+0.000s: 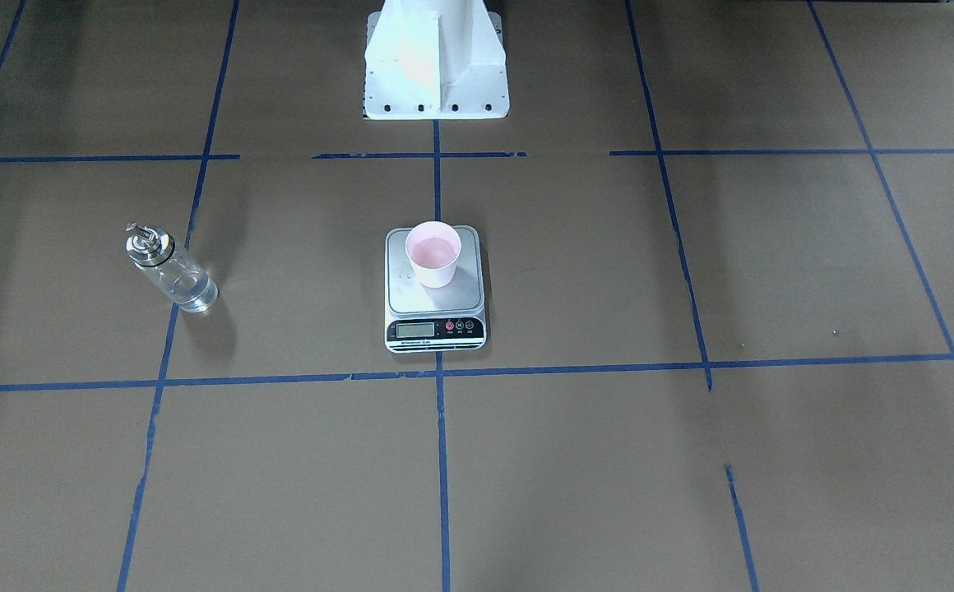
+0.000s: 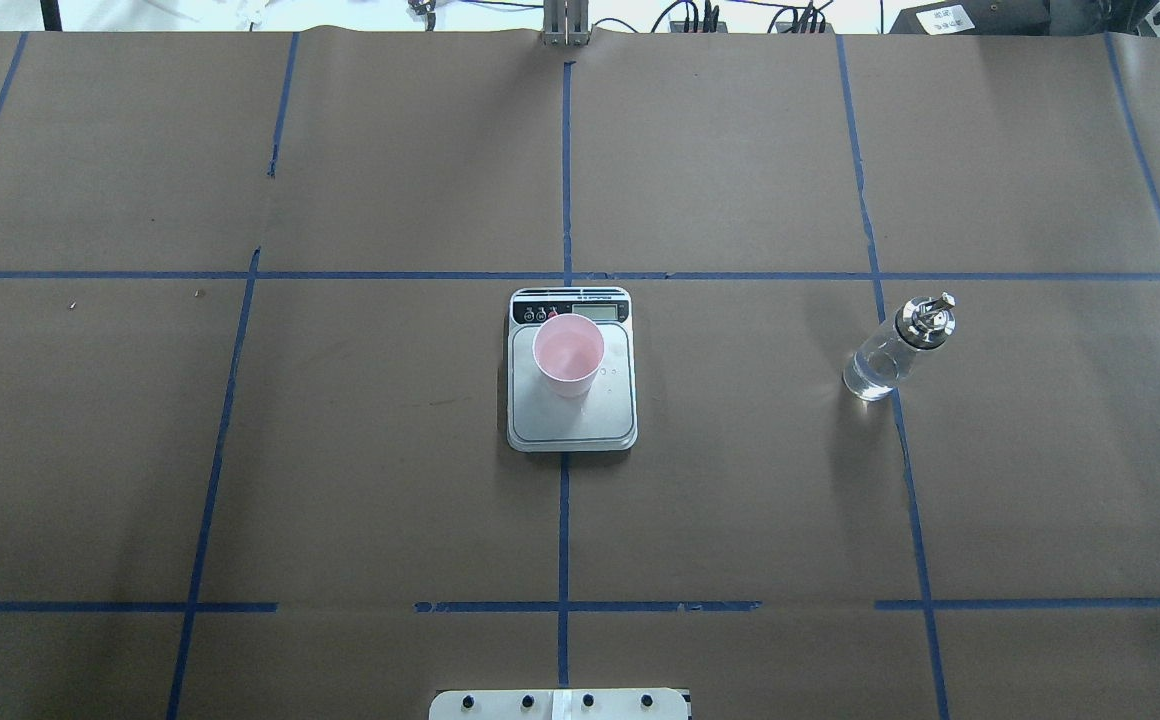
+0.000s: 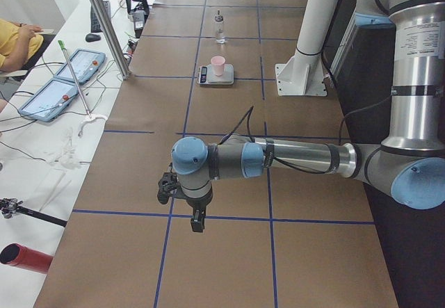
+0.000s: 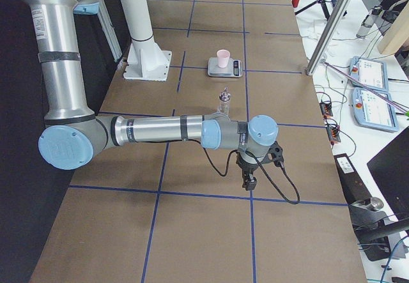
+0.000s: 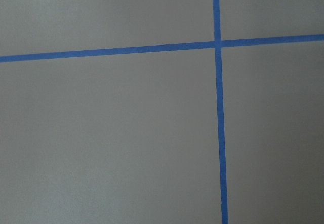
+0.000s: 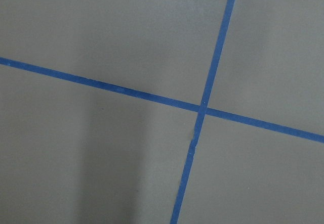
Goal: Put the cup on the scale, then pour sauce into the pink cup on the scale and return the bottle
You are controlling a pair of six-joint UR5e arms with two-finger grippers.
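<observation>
Standing upright on the scale (image 2: 572, 425) at mid-bench (image 2: 340, 450), the pink cup (image 2: 568, 355) is well apart from the glass bottle (image 2: 885, 360) on my right. My left gripper (image 3: 197, 222) and right gripper (image 4: 248, 183) hang above the bench; I cannot tell whether either is spread.

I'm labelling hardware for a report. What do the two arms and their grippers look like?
Both match. The left arm and right arm are silver metal tubes joined by rounded grey housings with pale blue caps. The left gripper and right gripper are small and black, each fed by a loose black cable. No readable markings show.
</observation>
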